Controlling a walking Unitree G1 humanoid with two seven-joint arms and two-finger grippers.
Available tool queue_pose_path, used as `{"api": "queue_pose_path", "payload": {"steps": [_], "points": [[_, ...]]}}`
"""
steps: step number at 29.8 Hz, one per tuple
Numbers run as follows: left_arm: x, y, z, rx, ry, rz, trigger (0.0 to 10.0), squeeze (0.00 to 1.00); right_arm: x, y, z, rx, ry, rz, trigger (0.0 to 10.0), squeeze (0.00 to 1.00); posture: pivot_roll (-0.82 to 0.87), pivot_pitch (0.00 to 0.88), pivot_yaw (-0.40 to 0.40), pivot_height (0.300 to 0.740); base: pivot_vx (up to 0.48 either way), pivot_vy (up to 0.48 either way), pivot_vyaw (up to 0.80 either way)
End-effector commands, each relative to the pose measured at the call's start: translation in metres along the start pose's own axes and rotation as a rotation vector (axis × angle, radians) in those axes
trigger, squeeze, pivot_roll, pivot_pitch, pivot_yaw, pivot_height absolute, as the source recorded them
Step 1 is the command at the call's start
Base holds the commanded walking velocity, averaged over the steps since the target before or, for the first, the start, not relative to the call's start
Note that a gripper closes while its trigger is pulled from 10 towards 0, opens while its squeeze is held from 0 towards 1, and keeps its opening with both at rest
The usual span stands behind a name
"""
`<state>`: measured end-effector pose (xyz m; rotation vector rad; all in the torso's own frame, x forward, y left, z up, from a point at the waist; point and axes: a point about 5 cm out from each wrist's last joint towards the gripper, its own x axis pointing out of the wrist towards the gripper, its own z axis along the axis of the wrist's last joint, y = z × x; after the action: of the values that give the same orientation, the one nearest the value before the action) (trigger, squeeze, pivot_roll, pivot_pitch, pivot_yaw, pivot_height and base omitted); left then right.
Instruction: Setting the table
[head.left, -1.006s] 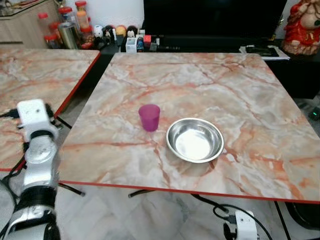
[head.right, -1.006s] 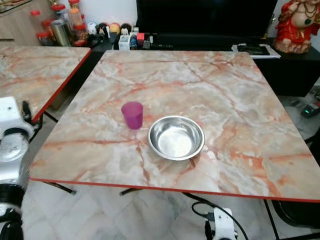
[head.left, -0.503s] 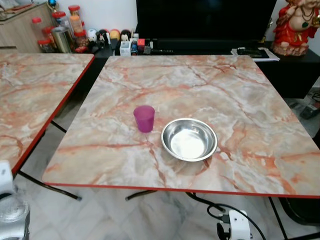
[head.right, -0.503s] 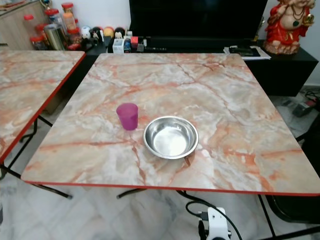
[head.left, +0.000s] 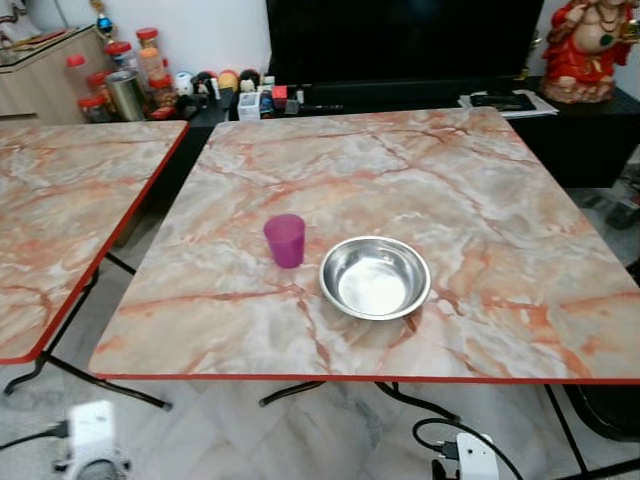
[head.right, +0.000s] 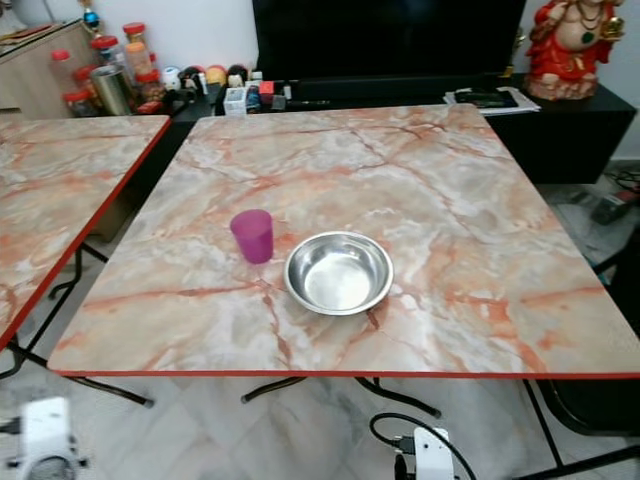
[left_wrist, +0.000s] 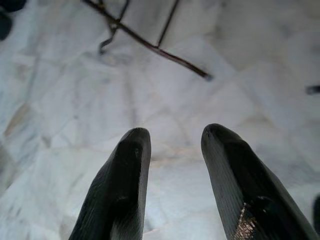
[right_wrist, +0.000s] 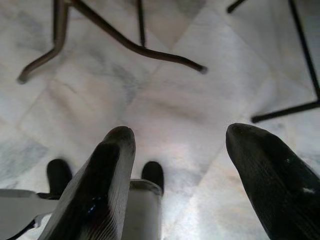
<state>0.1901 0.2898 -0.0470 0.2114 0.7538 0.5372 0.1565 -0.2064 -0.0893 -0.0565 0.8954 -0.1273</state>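
We're standing back from the table (head.left: 480, 180), both arms hanging low. Left gripper (left_wrist: 172, 165) points at the pale floor (left_wrist: 60, 100), fingers a moderate gap apart, nothing between them. Right gripper (right_wrist: 182, 170) also points at the floor, fingers spread wider, empty too.

On the table: a purple cup (head.left: 285, 240) just left of centre frame in the head views, upright, and a steel bowl (head.left: 375, 277) just beside it to the lower right, close but apart as far as we can tell. Bowl looks empty. The rest of that tabletop is bare marble. A second table (head.left: 60, 220) sits at the left edge of frame, and a shelf with jars (head.left: 140, 60) and small bits runs along the upper left.

Our read: cup and bowl are placed, so the step in hand is either a fetch or a final tidy of the setting. Can't tell which from here.

To do it well:
- Raise the arms before closing in; the red table edge (head.left: 300, 377) is near the bottom of frame and would catch a low wrist.
- Watch the cable (head.left: 430, 430) on our right arm at lower right when stepping.
- If nudging the cup, come at it from the left so we don't knock it into the bowl; it's light and likely tips easily.
- The bowl rim is shiny and thin, so grip across the rim, not the side.
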Motion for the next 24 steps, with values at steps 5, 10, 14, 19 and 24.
{"api": "queue_pose_path", "payload": {"steps": [5, 10, 14, 19, 24], "points": [[-0.013, -0.041, -0.026, 0.112, 0.136, -0.282, 10.0, 0.0, 0.001, -0.001, 0.003, 0.007, 0.009, -0.007, 10.0, 0.0, -0.1, 0.0, 0.08, 0.74, 0.0, 0.0, 0.0], [-0.021, -0.057, -0.034, 0.178, 0.167, -0.375, 10.0, 0.0, 0.004, 0.0, 0.009, -0.012, 0.006, 0.009, 10.0, 0.0, -0.09, 0.0, 0.049, 0.74, 0.0, 0.0, 0.0], [-0.024, -0.065, -0.036, 0.173, 0.182, -0.39, 10.0, 0.0, 0.006, 0.001, 0.019, -0.03, -0.012, 0.028, 10.0, 0.0, -0.06, 0.0, -0.006, 0.74, 0.0, 0.0, 0.0], [-0.028, -0.072, -0.04, 0.162, 0.206, -0.406, 10.0, 0.0, 0.009, 0.001, 0.029, -0.032, -0.026, 0.034, 10.0, 0.0, -0.05, 0.0, -0.025, 0.74, 0.0, 0.061, 0.0], [-0.028, -0.071, -0.041, 0.135, 0.22, -0.378, 10.0, 0.0, 0.01, 0.005, 0.034, -0.038, -0.03, 0.044, 10.0, 0.0, -0.05, 0.0, -0.02, 0.74, 0.0, 0.347, 0.0]]}}
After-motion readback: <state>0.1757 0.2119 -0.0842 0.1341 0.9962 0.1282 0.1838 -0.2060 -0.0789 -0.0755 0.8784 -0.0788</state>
